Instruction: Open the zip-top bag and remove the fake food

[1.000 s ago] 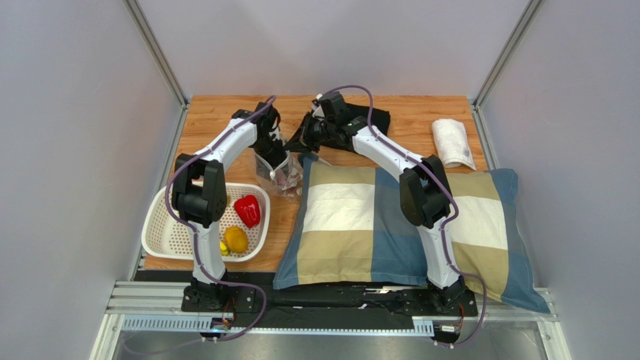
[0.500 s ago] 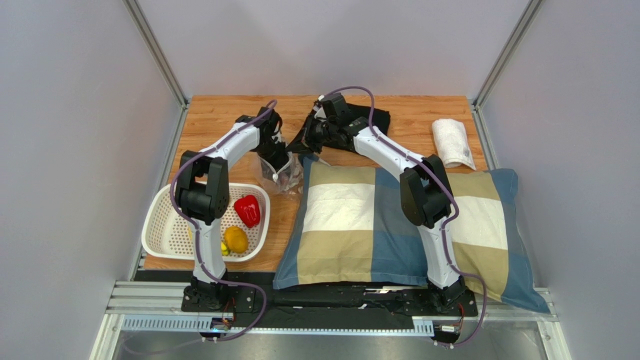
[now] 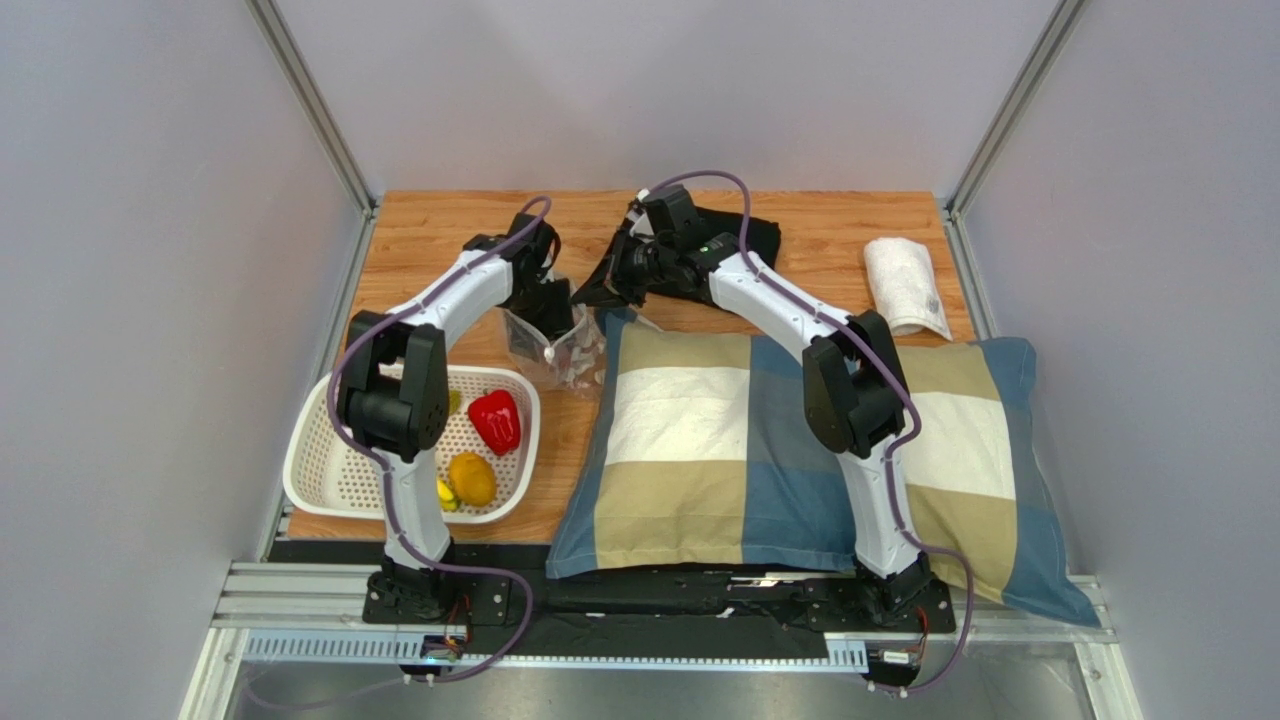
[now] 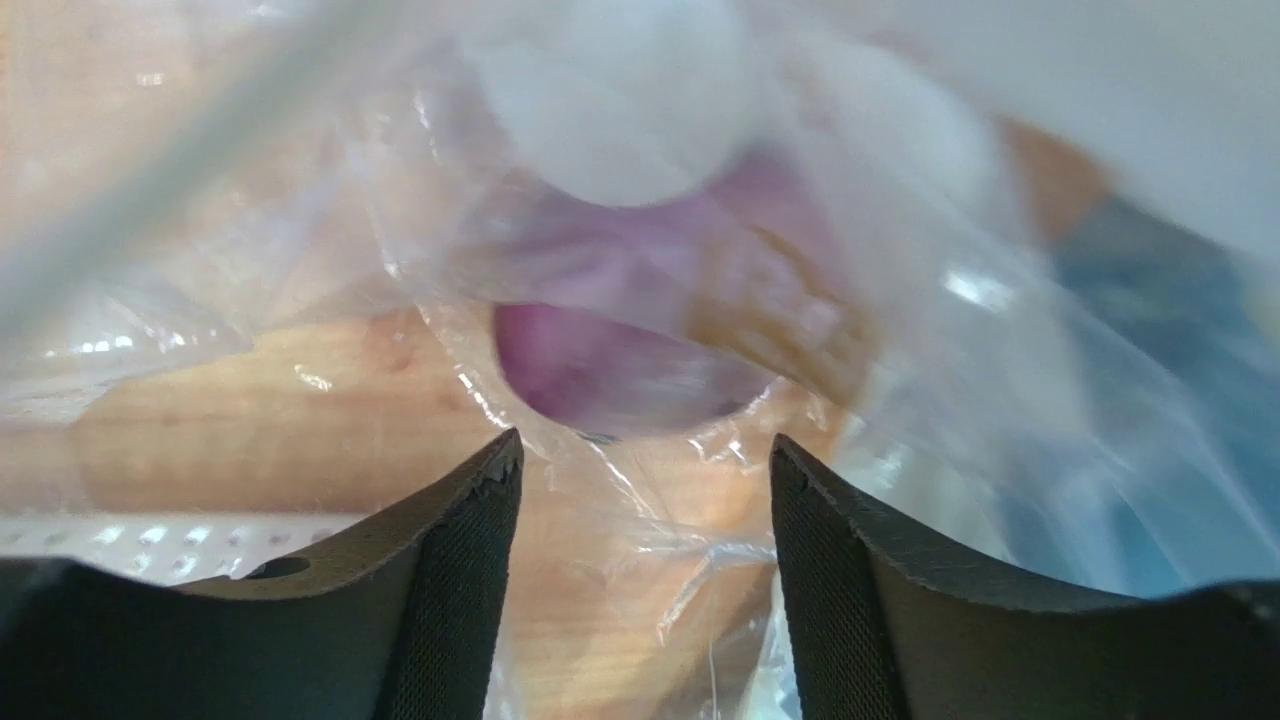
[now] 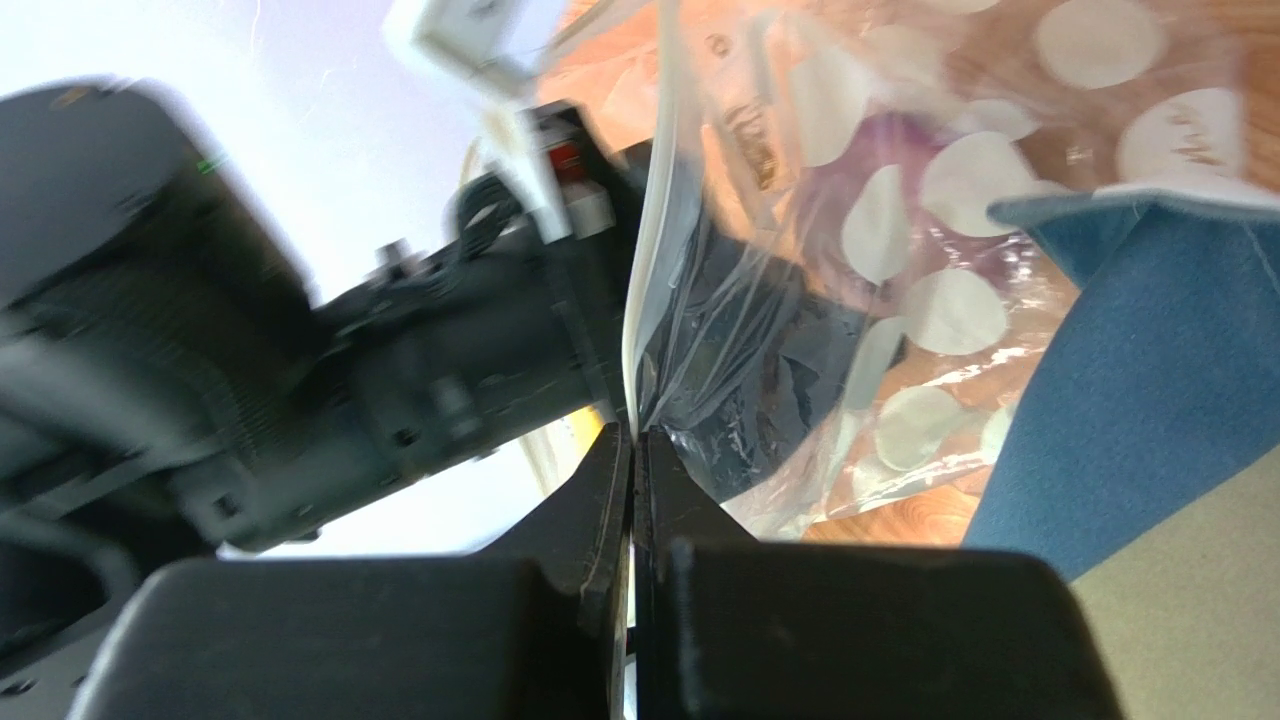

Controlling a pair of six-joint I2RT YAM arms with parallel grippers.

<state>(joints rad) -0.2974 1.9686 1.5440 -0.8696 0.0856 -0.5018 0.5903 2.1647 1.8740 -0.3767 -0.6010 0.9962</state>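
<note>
One pillow [image 3: 706, 435] — beside zip-top bag [image 3: 559, 353]

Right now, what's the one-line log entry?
right gripper: shut on bag | left gripper: open, at bag mouth | onion: in bag | tray: pepper, mango

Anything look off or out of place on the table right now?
Only the pillow: its near right corner hangs past the table edge over the rail. The bag is crumpled, one edge pinched in the right gripper; nothing spilled.
</note>
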